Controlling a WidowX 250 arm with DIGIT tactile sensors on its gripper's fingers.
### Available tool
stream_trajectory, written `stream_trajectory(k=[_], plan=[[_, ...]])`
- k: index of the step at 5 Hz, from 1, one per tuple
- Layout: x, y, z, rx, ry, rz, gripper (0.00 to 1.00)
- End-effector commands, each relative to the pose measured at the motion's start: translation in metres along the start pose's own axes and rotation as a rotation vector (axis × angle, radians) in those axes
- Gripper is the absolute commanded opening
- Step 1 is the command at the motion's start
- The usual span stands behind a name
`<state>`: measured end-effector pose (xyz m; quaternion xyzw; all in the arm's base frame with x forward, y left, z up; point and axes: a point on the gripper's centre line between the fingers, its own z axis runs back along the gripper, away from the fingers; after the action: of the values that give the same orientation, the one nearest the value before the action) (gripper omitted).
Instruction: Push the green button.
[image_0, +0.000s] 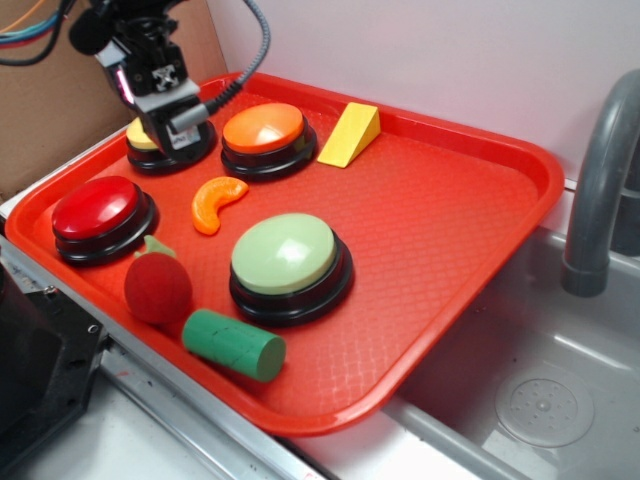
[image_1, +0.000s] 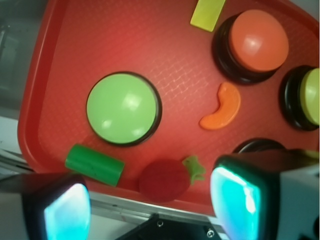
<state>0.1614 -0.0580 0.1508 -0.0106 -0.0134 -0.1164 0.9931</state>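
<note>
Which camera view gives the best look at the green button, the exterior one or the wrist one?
The wrist view: it looks almost straight down on the green button, so the whole round dome and its black rim show, unblocked. The exterior view shows the green button from the side, also complete, with its black base visible.

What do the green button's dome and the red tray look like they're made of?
The large pale green domed button on its black base looks like smooth glossy plastic, going by the soft highlights on top. The red tray looks like moulded plastic with a fine waffle texture.
</note>
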Motion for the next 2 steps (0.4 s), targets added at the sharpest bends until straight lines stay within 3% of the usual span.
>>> stream_trajectory(k=[1, 2], plan=[[-0.0057, -0.0047, 0.0185, -0.046, -0.062, 0.066, 1.0], [-0.0061, -0.0004, 0.024, -0.039, -0.063, 0.076, 1.0]])
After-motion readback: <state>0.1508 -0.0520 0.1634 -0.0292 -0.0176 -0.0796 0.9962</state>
